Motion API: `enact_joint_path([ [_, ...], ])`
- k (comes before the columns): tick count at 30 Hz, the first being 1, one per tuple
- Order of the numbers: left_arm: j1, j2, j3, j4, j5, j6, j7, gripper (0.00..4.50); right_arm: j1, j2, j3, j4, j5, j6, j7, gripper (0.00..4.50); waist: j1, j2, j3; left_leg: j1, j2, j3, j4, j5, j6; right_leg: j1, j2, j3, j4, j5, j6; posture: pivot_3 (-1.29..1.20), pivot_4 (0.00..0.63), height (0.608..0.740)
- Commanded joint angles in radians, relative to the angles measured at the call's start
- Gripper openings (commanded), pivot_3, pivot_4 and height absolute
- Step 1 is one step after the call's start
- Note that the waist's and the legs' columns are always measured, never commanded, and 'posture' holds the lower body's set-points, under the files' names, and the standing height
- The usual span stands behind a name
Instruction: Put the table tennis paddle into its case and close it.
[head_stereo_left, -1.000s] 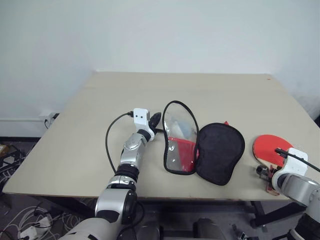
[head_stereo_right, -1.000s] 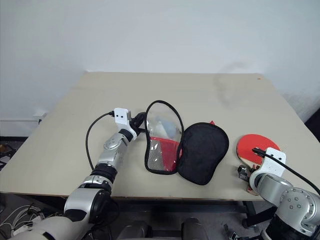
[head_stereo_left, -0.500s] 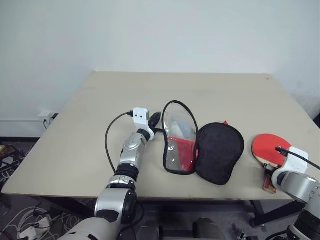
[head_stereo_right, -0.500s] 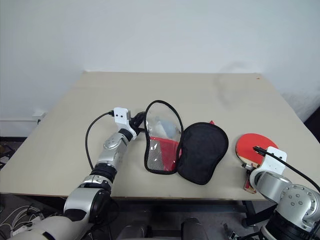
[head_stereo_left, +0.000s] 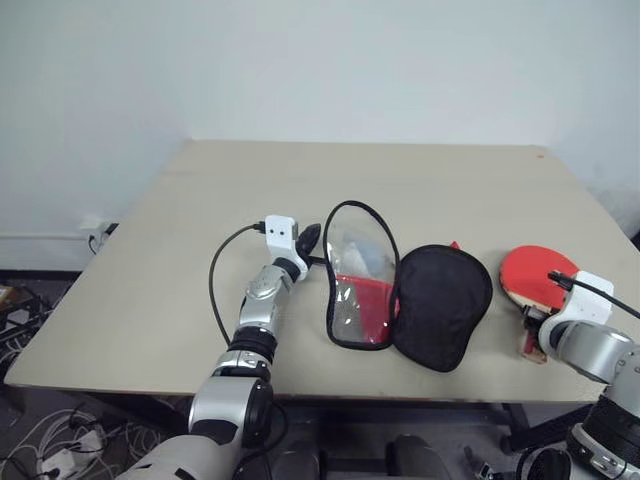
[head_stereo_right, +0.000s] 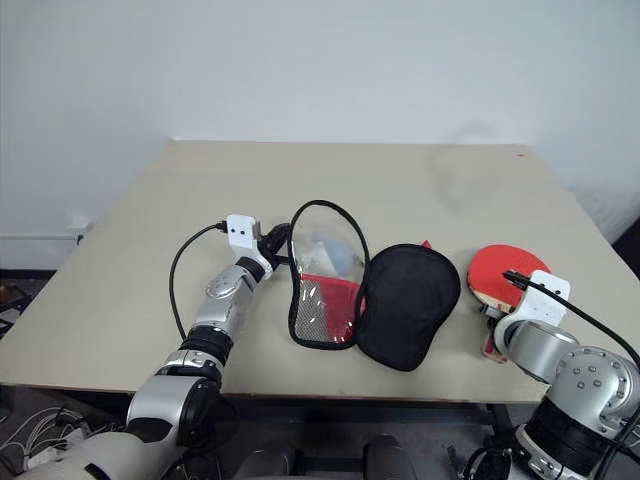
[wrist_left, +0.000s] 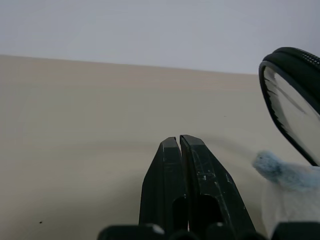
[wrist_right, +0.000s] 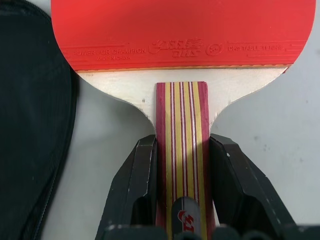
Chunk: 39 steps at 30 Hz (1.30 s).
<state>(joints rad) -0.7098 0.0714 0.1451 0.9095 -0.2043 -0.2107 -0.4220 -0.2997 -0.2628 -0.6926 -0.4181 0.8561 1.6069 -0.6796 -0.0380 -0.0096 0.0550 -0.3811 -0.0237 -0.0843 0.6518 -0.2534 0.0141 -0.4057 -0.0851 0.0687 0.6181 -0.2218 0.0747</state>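
Between the right gripper fingers, the paddle handle

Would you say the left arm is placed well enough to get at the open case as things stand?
Probably yes. The left gripper sits right beside the case at its upright clear flap, with bare table around it. Its jaws are shut, though, so they would need to open first.

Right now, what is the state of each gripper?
Left gripper: shut, holding nothing, beside the case.
Right gripper: shut on the paddle, at its handle.
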Motion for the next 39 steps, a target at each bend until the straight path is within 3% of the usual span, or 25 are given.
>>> enact_joint_path([
  [1, -0.035, 0.004, 0.008, -0.008, -0.002, -0.023, 0.0, 0.0, -0.047, -0.015, -0.01, -0.059, -0.004, 0.008, 0.008, 1.13, 0.005, 0.0, 0.0, 0.0, 0.0, 0.0, 0.0, 0.0, 0.0, -0.001, 0.0, 0.0, 0.001, 0.0, 0.0, 0.0, 0.0, 0.74],
  [9, -0.043, -0.002, 0.004, -0.004, 0.0, -0.021, -0.002, 0.0, -0.116, -0.001, 0.012, -0.044, 0.163, 0.008, -0.051, 1.13, 0.013, 0.0, 0.0, 0.001, 0.0, 0.0, 0.001, 0.001, 0.001, -0.001, 0.0, 0.0, 0.004, 0.0, 0.0, 0.0, 0.0, 0.74],
  [19, -0.053, -0.008, 0.004, 0.01, 0.001, -0.025, -0.003, 0.0, -0.126, 0.06, 0.028, 0.026, 0.514, 0.007, -0.278, 1.13, 0.018, 0.0, 0.0, 0.001, 0.0, 0.0, 0.001, 0.001, 0.002, -0.001, 0.0, 0.0, 0.004, 0.0, -0.001, 0.0, 0.0, 0.74],
  [26, -0.051, -0.007, 0.003, 0.01, 0.002, -0.03, -0.004, 0.0, 0.035, -0.164, 0.372, 0.013, 1.076, -0.4, -0.618, 1.13, 0.017, 0.0, 0.0, 0.001, 0.0, 0.0, 0.001, 0.001, 0.002, 0.0, 0.0, 0.001, 0.004, 0.0, -0.001, 0.0, 0.0, 0.74],
  [32, -0.047, -0.005, 0.001, 0.003, 0.002, -0.026, -0.007, 0.0, 0.103, -0.244, 0.556, -0.091, 1.116, -0.639, -0.64, 1.13, 0.014, 0.0, 0.0, 0.002, 0.0, 0.002, 0.003, 0.002, 0.003, 0.002, 0.0, 0.003, 0.004, 0.0, -0.001, 0.0, 0.0, 0.74],
  [39, -0.045, -0.009, -0.005, 0.0, 0.006, -0.02, -0.011, 0.0, 0.117, -0.286, 0.635, -0.11, 1.116, -0.779, -0.644, 1.13, 0.017, -0.001, 0.0, 0.003, -0.002, 0.0, 0.01, 0.002, 0.003, 0.009, 0.001, 0.003, 0.002, 0.0, -0.001, 0.0, 0.0, 0.74],
])
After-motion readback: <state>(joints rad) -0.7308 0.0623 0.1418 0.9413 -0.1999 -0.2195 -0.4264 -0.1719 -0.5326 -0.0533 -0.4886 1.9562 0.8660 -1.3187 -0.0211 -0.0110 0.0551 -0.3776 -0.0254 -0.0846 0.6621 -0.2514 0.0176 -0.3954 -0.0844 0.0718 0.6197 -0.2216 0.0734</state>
